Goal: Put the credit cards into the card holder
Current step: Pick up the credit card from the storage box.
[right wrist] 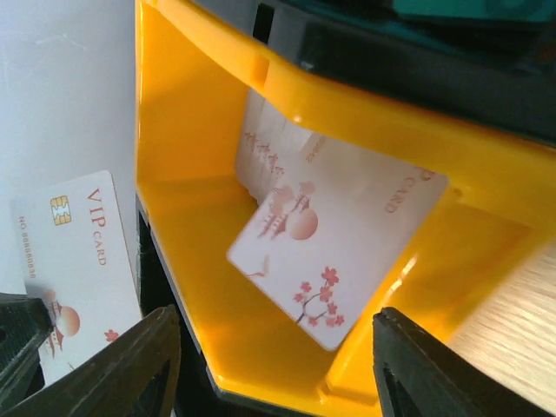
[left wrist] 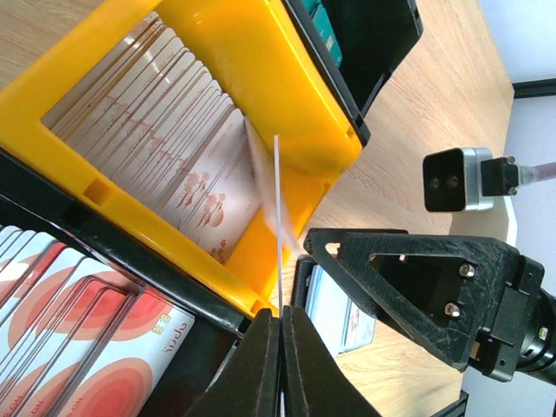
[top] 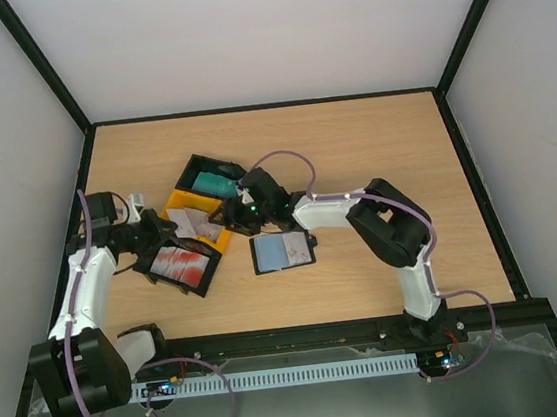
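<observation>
My left gripper (left wrist: 280,347) is shut on a whitish-grey credit card (left wrist: 277,208), seen edge-on, and holds it upright just above the near end of the yellow tray (left wrist: 287,82). The same card shows face-on in the right wrist view (right wrist: 78,261), marked VIP. My right gripper (right wrist: 276,365) is open and empty at the yellow tray's end, facing the whitish cards (right wrist: 339,234) leaning inside. The black card holder (top: 283,251) lies open on the table right of the trays, with cards in it. In the top view the left gripper (top: 151,233) and right gripper (top: 231,214) flank the yellow tray (top: 211,238).
A black tray of red-and-white cards (top: 179,265) sits in front of the yellow tray, and a black tray of teal cards (top: 213,181) behind it. The right gripper's body (left wrist: 434,287) is close to the left gripper's held card. Black frame rails edge the table.
</observation>
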